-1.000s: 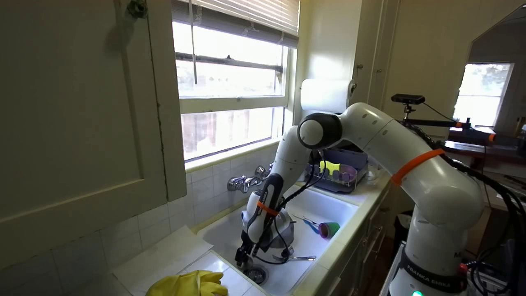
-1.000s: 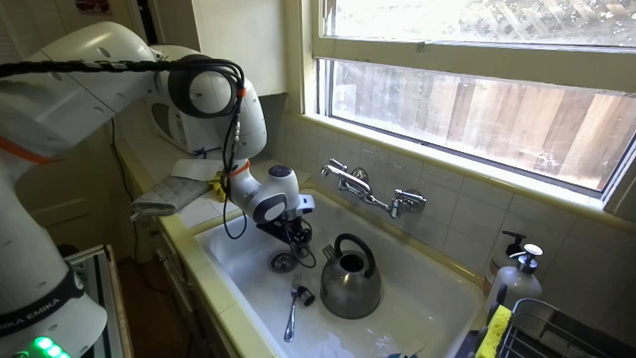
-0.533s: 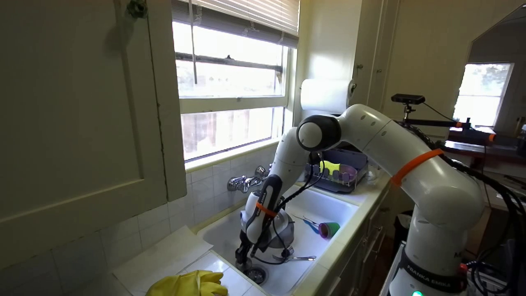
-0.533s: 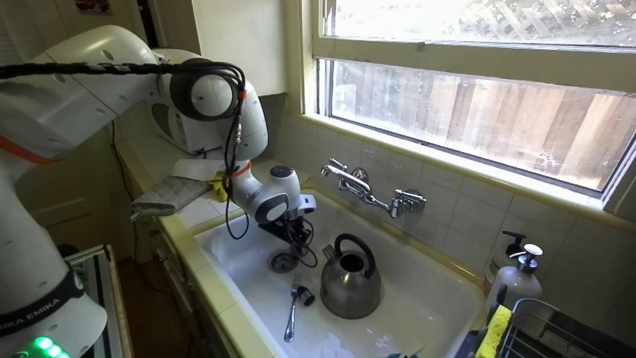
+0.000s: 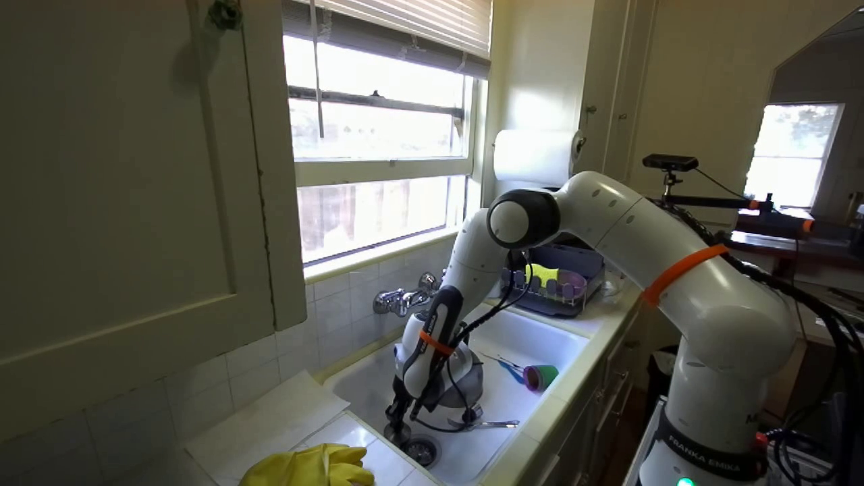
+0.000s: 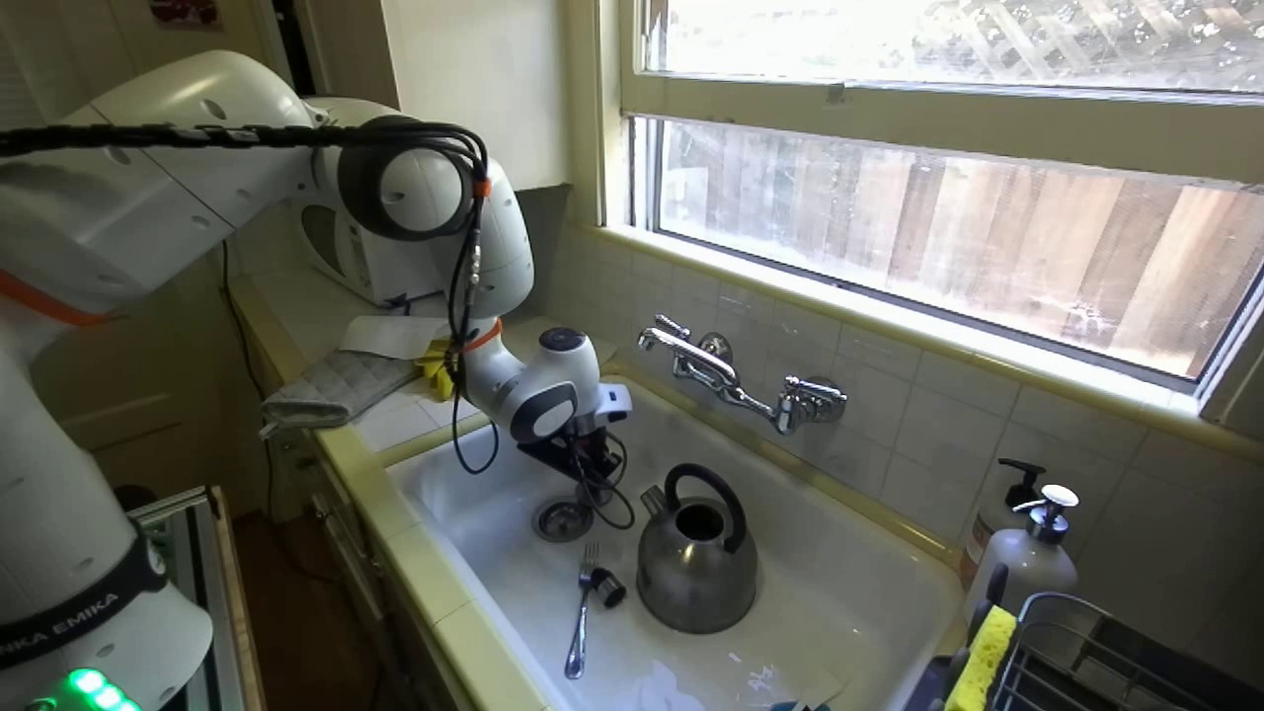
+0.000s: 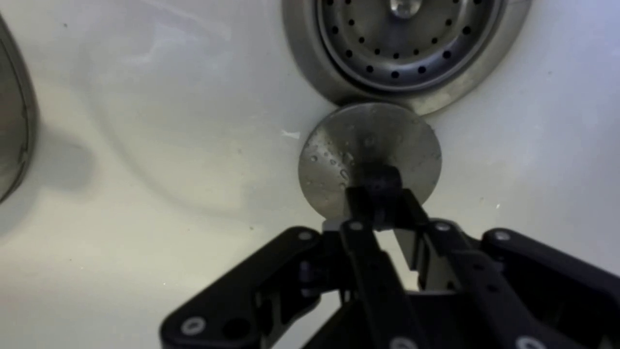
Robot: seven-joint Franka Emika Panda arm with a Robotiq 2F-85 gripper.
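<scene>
Wrist view: gripper (image 7: 382, 199) clamped on the black knob (image 7: 382, 180) of a steel lid (image 7: 363, 133), in sink (image 7: 508, 160) beside drain (image 7: 395, 48). Kettle (image 6: 696, 573) shows whole, open-topped, only in an exterior view. Arm base (image 5: 704, 453) reads "FRANKA EMIKA".

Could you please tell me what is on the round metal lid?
The lid bears a dark knob and water droplets; the gripper, closed on the knob, hides the rest.

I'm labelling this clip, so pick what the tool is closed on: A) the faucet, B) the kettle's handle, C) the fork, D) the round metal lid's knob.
D: in the wrist view, the tool has the dark knob of the round metal lid between its fingertips.
</scene>
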